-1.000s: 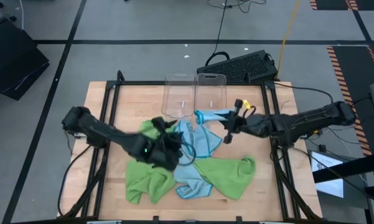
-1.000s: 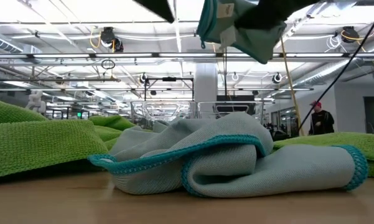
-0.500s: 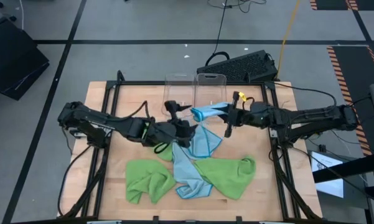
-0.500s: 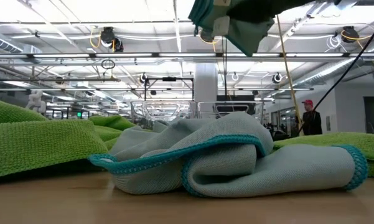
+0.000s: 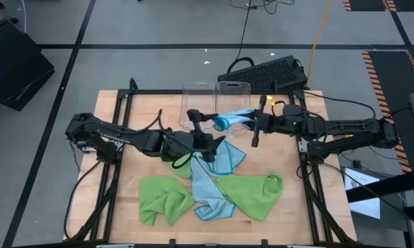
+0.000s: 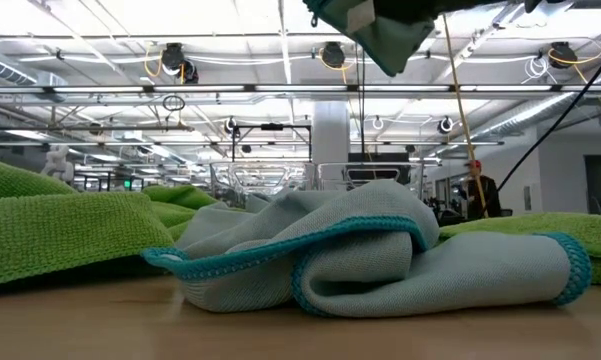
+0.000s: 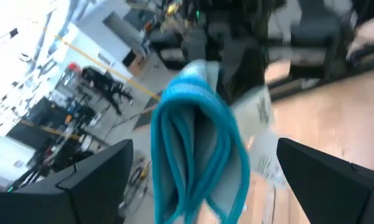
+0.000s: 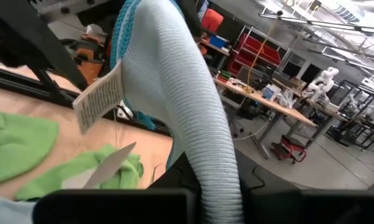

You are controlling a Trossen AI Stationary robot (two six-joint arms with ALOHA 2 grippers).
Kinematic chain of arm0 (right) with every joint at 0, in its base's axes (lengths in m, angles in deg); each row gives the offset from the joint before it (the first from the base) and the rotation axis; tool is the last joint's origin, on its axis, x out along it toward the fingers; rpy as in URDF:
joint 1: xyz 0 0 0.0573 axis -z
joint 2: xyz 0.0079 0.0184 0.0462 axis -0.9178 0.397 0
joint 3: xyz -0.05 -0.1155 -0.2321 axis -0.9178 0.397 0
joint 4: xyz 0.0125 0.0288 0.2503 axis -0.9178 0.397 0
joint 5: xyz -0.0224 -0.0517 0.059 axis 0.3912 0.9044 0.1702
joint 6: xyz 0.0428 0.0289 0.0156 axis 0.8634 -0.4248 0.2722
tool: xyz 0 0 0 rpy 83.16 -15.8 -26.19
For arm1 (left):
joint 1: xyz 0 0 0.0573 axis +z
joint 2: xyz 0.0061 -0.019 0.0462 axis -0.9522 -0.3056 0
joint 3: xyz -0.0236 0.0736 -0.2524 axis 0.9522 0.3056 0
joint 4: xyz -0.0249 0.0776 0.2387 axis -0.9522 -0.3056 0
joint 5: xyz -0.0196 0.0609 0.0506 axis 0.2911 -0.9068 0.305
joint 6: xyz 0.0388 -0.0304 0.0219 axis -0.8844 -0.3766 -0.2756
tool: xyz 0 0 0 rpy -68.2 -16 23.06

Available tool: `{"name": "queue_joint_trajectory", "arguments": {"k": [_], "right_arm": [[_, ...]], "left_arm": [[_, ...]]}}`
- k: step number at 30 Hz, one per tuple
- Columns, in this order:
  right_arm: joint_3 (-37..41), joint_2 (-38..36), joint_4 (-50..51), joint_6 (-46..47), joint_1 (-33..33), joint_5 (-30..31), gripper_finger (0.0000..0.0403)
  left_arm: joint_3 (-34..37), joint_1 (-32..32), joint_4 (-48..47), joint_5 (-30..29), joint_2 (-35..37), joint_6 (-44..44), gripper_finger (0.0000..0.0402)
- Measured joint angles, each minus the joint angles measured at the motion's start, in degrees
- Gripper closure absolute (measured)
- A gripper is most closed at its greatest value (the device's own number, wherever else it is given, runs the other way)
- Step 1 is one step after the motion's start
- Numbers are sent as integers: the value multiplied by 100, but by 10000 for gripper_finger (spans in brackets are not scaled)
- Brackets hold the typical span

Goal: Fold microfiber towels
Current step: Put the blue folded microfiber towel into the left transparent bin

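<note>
While the right gripper (image 5: 255,127) was clamped shut on a corner of the light blue towel (image 5: 229,122), it held that cloth up off the table, just in front of the clear bins (image 5: 217,103), w/ the rest of the fabric draping down toward the pile. The grip looked meant to hang the towel free so a 2nd corner could be found. The left gripper (image 5: 205,136) sat right beside the hanging fold w/ jaws spread wide & gripping nothing; in its wrist view the teal-hemmed fold (image 7: 196,146) hung between the two dark fingers (image 7: 81,183), so I judged it was lined up to pinch the edge, not yet closed. The care label (image 8: 99,94) dangled from the lifted part, showing in the right wrist view. Other towels lay crumpled on the wooden table (image 5: 124,131): two lime green towels (image 5: 164,198) near the front edge & another blue one (image 5: 208,195) between them, none folded. Low view showed that blue heap (image 6: 380,255) slumped on the boards, the lifted cloth hanging above. Judging by this, the task was early: spreading the first towel came next.
</note>
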Motion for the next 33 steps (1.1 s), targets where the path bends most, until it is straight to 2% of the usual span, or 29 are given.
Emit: {"name": "queue_joint_trajectory", "arguments": {"k": [3,9,12,18,30,33], "right_arm": [[0,0,-73,33,1,2,381],[0,0,-136,117,0,7,381],[0,0,-134,155,0,2,381],[0,0,-134,153,0,-2,381],[0,0,-85,156,0,-4,381],[0,0,-73,183,0,-4,379]], "left_arm": [[-11,77,364,152,-42,-111,2],[0,388,539,-12,-314,-316,3],[0,445,754,-29,-401,-346,20],[0,414,1021,150,-396,-470,121],[-1,432,744,334,-396,-495,376],[-1,445,726,333,-396,-577,385]]}}
